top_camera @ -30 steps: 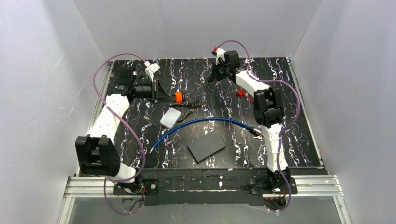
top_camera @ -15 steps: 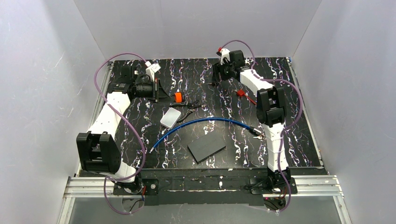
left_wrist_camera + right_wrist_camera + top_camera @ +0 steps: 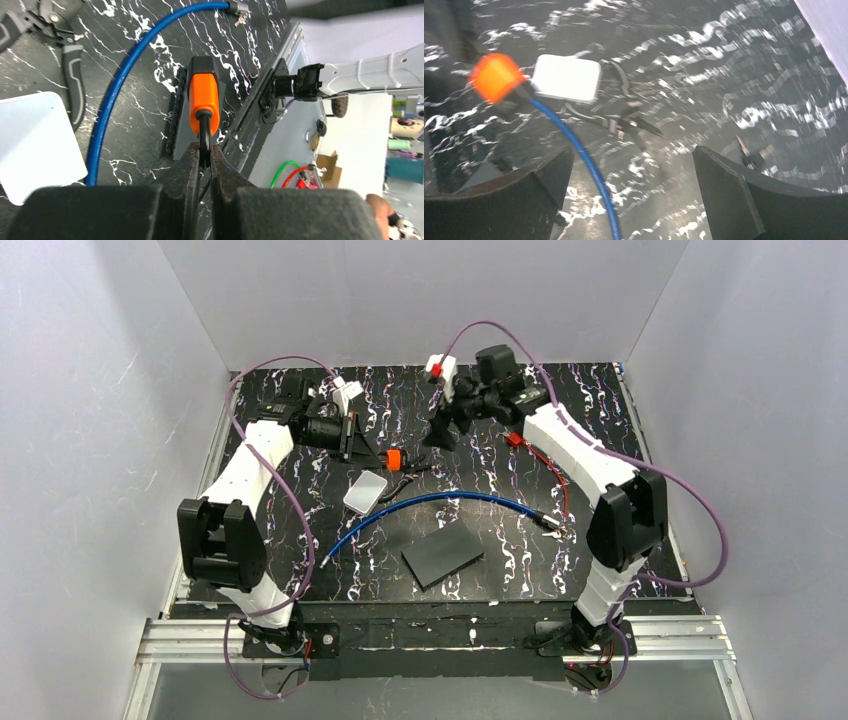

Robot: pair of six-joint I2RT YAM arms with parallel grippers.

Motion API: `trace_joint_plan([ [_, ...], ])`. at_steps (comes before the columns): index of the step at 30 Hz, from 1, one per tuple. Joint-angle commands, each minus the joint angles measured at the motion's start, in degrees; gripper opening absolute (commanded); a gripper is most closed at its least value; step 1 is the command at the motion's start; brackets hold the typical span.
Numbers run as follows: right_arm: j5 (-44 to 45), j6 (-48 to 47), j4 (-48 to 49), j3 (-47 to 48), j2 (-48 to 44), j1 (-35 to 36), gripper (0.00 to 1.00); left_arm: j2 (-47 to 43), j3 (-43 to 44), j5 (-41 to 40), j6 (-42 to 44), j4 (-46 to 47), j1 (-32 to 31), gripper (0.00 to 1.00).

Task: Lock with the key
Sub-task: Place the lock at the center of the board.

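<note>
Top external, blue cable arched, ends left-right

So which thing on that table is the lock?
Look at the black marbled table. Above it hangs the lock, an orange and black padlock held by its black shackle in the left gripper. It is the only orange thing there.

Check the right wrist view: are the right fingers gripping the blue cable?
No, the right fingers stand wide apart, with the cable lying free on the table beneath.
</note>
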Motion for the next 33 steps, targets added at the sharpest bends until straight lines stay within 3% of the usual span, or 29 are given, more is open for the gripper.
trace_joint_plan([
  [1,-0.5,-8.0,-4.2,-3.4,-5.6,6.2,0.98,1.8,4.3,5.8,0.7,-6.5,-1.2,0.0],
  [10,5.8,-13.7,-10.0,-2.9,-7.1,14.5,0.98,5.4,8.6,8.7,0.7,-12.4,-2.5,0.0],
  [20,11.3,-14.1,-7.3,-4.4,-6.4,16.6,0.95,5.5,8.9,11.3,1.3,-13.4,-3.6,0.0],
  [28,11.3,-14.1,-6.8,-4.4,-6.1,17.0,0.78,6.3,9.3,12.1,1.3,-13.8,-3.7,0.0],
  [33,11.2,-13.4,-5.7,-4.6,-5.9,17.0,0.59,6.7,9.6,13.6,1.1,-13.9,-3.7,0.0],
])
